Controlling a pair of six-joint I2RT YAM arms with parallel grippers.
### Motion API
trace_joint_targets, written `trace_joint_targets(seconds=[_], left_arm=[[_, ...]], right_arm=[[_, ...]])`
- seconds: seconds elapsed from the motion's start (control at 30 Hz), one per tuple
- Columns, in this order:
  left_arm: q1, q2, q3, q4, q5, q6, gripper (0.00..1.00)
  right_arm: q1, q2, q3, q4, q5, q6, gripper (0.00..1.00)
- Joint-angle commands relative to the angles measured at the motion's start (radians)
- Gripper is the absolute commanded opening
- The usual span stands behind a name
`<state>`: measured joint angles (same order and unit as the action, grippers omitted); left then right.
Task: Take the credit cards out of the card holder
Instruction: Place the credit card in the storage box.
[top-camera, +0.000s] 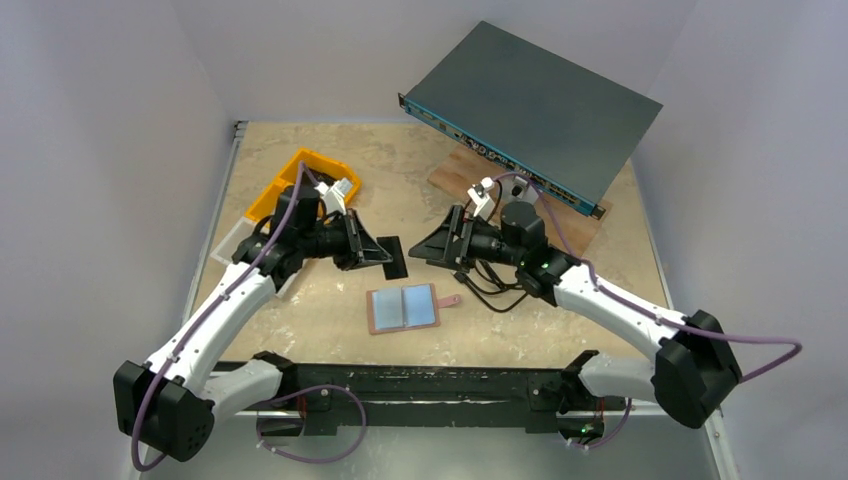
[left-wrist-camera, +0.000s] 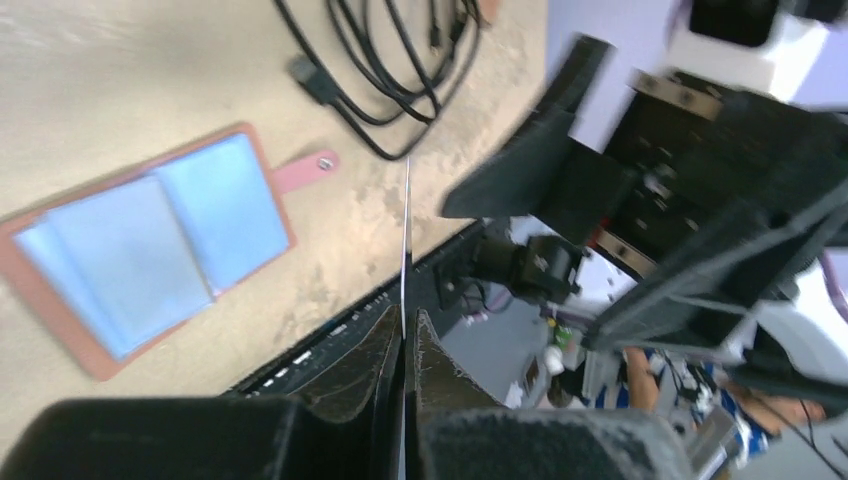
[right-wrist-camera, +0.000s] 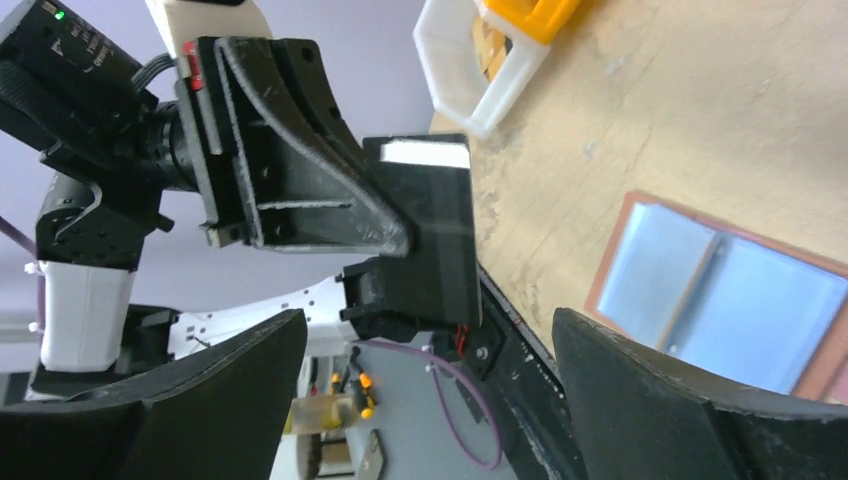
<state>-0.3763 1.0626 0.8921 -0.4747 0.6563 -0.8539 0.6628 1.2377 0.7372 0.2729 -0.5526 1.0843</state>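
left gripper (top-camera: 383, 256) clamped on a dark credit card (top-camera: 396, 257) above the table (top-camera: 320, 322), right gripper (top-camera: 422, 249) spread wide just beside it, card holder (top-camera: 404, 308) lying open near the table's near edge, pale blue-grey inside up

Pale lilac walls (top-camera: 110, 120) enclose the mottled beige tabletop (top-camera: 520, 335) on three sides under soft, even light.

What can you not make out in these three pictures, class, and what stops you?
1. Open salmon-pink leather card holder: whether cards sit in its pale pockets. It is too small in the top view and blurred in the left wrist view.
2. Thin dark card in the left gripper: any print. There is glare in the right wrist view, and it is edge-on in the left.
3. Yellow plastic bin: its contents, covered by the left arm.
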Motion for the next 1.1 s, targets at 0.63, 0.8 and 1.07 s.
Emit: trace_joint_targets(seconds=[0.63,0.8,1.07], left_arm=[[0.334,0.612,0.573,-0.004,-0.523,-0.040,0.00],[0.376,0.727,0.638,0.024,-0.513,-0.030,0.00],[0.450,0.851,0.689,0.060,-0.498,-0.021,0.00]], right_arm=[[0.000,-0.259,0.064,-0.380,0.268,-0.218,0.99],[0.000,-0.284,0.067,-0.412,0.280,-0.225,0.99],[0.000,-0.294,0.047,-0.401,0.276,-0.208,0.99]])
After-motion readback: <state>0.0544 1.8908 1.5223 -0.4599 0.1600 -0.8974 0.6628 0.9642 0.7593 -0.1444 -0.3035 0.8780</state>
